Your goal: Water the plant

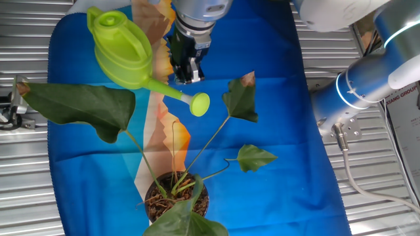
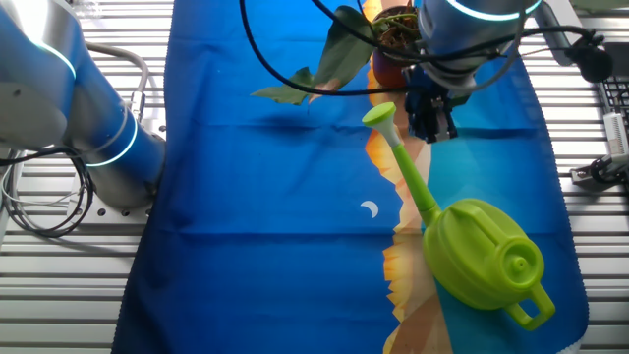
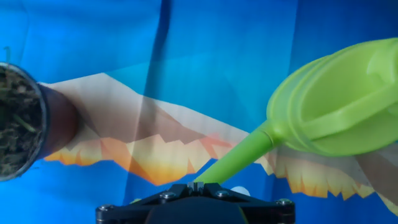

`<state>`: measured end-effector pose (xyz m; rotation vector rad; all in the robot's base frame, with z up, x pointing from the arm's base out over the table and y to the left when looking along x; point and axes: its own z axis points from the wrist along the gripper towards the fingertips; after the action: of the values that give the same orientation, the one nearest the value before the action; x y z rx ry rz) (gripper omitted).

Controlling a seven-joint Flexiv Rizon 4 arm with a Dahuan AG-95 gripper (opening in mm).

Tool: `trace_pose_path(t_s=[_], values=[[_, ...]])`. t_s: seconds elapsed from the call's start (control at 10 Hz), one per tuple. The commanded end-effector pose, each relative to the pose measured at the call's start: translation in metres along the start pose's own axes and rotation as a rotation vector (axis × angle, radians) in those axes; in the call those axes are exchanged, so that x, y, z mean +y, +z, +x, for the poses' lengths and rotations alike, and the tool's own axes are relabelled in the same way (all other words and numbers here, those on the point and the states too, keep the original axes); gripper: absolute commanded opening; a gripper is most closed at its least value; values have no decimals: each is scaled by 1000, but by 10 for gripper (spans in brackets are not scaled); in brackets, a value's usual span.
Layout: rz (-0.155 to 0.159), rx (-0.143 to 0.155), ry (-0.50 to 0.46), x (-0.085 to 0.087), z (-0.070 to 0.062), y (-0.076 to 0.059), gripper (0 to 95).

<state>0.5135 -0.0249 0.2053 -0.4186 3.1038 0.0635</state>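
Note:
The plant's pot of brown soil (image 1: 176, 198) stands at the near edge of the blue cloth, with dark green arrow-shaped leaves (image 1: 79, 105) on long thin stems. It also shows in the other fixed view (image 2: 391, 31) and at the left edge of the hand view (image 3: 18, 124). A lime-green watering can (image 1: 123, 54) rests on the cloth (image 2: 484, 254), with its spout head (image 1: 200, 104) pointing toward the plant. My gripper (image 1: 187, 73) hangs just above the spout (image 3: 239, 155), beside it in the other fixed view (image 2: 432, 124). Its fingertips (image 3: 198, 185) are pressed together with nothing between them.
A blue cloth with an orange mountain print (image 1: 275, 164) covers the slatted metal table (image 1: 26, 196). The arm's base (image 2: 98, 138) stands beside the cloth. Cables (image 2: 39, 211) lie near the base. A large leaf (image 1: 241, 98) reaches close to the spout head.

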Motion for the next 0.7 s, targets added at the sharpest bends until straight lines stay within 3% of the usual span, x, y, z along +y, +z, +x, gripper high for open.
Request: trace_pose_path(t_s=[0.1, 0.7], values=[[0, -1, -18, -7, 1, 3, 0], [-1, 4, -59, -15, -4, 4, 0]])
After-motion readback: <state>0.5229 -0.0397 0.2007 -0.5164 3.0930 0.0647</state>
